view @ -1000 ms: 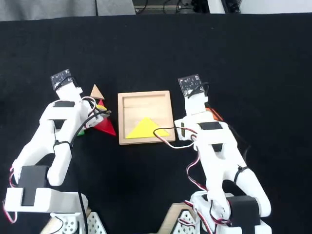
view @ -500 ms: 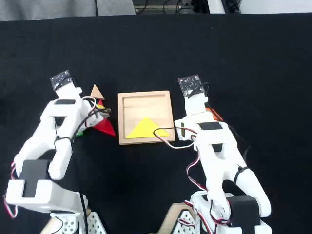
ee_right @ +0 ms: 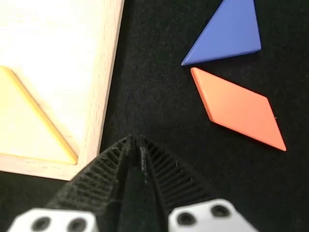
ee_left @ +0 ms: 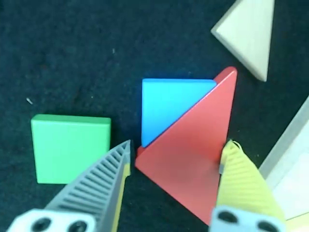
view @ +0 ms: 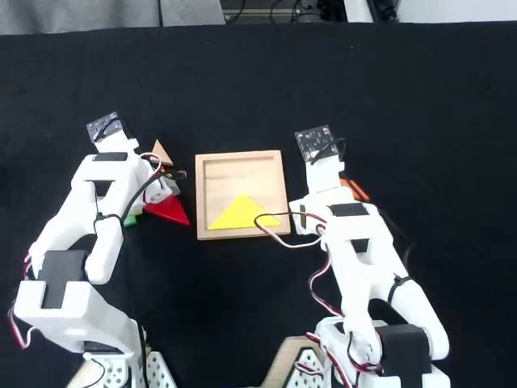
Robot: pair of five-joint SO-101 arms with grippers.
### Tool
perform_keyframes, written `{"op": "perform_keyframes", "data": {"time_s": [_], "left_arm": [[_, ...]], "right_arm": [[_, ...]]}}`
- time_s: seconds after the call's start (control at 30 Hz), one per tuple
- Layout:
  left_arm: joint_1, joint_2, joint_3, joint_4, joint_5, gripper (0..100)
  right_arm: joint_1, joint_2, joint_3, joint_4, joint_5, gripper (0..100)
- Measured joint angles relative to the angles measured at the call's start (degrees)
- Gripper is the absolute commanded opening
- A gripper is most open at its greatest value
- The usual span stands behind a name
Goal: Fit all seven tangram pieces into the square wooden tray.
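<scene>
My left gripper is open and straddles the red triangle, one finger at each side. A light-blue triangle lies against the red one. A green square and a bare wooden triangle lie close by. In the high view the red triangle sits just left of the square wooden tray, which holds a yellow triangle. My right gripper is shut and empty, just outside the tray's wall. A blue triangle and an orange parallelogram lie past it.
Black cloth covers the table. Most of the loose pieces crowd together left of the tray, partly under the left arm. The right arm stands along the tray's right side and hides most of the orange piece.
The left arm has shifted a little toward the far side, bringing its gripper down around the red triangle. The right arm has not moved.
</scene>
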Motion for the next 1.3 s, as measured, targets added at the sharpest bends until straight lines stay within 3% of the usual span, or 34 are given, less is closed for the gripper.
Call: {"op": "perform_keyframes", "data": {"time_s": [0.3, 0.43, 0.7, 0.97, 1.1, 1.3], "left_arm": [[0.7, 0.0, -0.3, 0.4, 0.1, 16], [2.7, -2.5, -3.0, 7.3, -0.8, 15], [9.7, -11.3, -4.0, 15.1, -19.1, 15], [3.3, -12.0, -7.8, 25.8, -37.4, 15], [-0.2, -12.1, -13.6, 32.7, -42.1, 12], [-0.5, -15.5, -15.6, 33.8, -43.4, 13]], "right_arm": [[0.0, 0.0, 0.0, 0.0, 0.0, 1.1], [0.0, 0.0, 0.0, 0.0, 0.0, 1.1], [0.0, 0.0, 0.0, 0.0, 0.0, 1.1], [0.0, 0.0, 0.0, 0.0, 0.0, 1.1], [0.0, 0.0, 0.0, 0.0, 0.0, 1.1], [0.0, 0.0, 0.0, 0.0, 0.0, 1.1]]}}
